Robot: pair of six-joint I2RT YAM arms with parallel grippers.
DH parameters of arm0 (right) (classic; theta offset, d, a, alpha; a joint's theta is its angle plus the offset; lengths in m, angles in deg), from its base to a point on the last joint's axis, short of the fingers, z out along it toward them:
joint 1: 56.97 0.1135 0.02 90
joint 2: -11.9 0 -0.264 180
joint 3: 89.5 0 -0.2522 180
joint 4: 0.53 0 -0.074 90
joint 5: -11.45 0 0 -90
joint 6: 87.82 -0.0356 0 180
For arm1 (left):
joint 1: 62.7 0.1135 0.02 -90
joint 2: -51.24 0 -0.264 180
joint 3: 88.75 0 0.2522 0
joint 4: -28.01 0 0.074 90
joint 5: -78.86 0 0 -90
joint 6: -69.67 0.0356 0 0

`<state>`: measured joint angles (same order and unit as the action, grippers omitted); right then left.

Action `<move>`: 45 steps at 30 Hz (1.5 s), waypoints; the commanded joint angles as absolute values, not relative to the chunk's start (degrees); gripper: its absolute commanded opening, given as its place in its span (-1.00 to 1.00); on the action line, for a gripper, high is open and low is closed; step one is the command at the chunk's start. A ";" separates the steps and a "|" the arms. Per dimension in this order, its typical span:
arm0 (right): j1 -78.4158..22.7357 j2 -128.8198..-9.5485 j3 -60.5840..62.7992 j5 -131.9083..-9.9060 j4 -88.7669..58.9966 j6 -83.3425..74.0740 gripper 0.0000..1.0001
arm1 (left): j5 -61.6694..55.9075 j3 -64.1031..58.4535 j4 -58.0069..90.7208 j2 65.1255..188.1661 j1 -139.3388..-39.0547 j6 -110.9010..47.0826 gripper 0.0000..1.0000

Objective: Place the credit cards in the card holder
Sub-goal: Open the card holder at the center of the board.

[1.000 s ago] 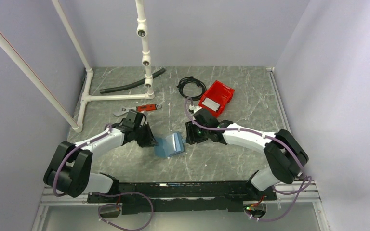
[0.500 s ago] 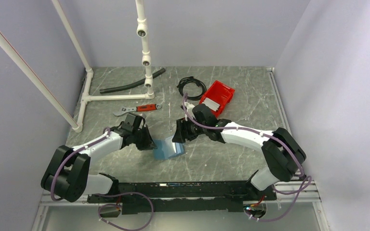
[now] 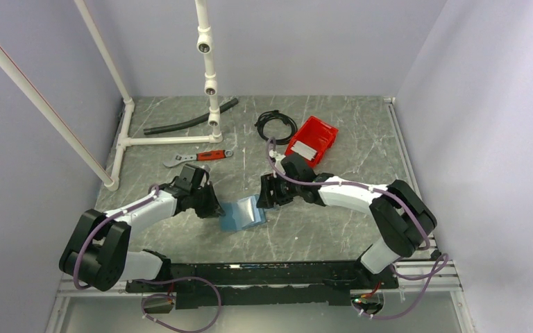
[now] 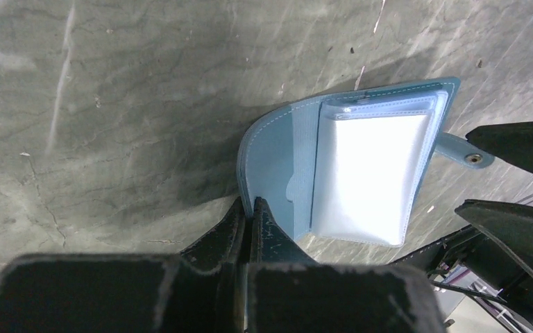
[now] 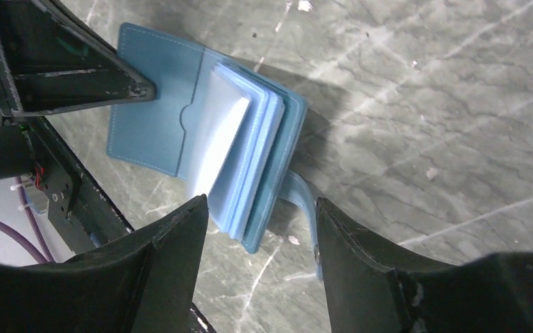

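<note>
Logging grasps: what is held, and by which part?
The left fingers pinch the card holder by its opened cover's edge; the right fingers stand open, holding nothing.

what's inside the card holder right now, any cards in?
The card holder lies open: a stack of clear sleeves, the top one glare-white, and a slot pocket on the cover. No card visible; the pocket's interior and the lower sleeves are covered.
</note>
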<state>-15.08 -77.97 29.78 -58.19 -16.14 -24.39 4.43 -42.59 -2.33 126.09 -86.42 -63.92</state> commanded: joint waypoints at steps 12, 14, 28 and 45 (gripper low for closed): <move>-21.61 -84.56 33.06 -42.02 -2.28 -26.23 0.04 | 3.71 -43.99 -1.74 126.99 -86.69 -62.91 -1.00; -23.19 -85.46 32.93 -42.76 -2.94 -25.09 0.04 | 3.71 -44.26 -1.62 126.84 -86.69 -62.96 -1.00; -23.73 -94.83 31.40 -24.33 13.24 -32.53 -0.34 | 5.43 -44.52 0.64 128.19 -86.69 -63.32 -1.00; -15.95 -87.83 33.68 -26.21 20.16 -41.17 -0.99 | 9.27 -43.51 4.67 131.78 -86.69 -64.18 -1.00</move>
<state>-17.85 -87.43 35.44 -27.74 13.63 -37.50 9.13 -43.82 2.00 130.15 -86.73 -64.19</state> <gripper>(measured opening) 0.030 0.046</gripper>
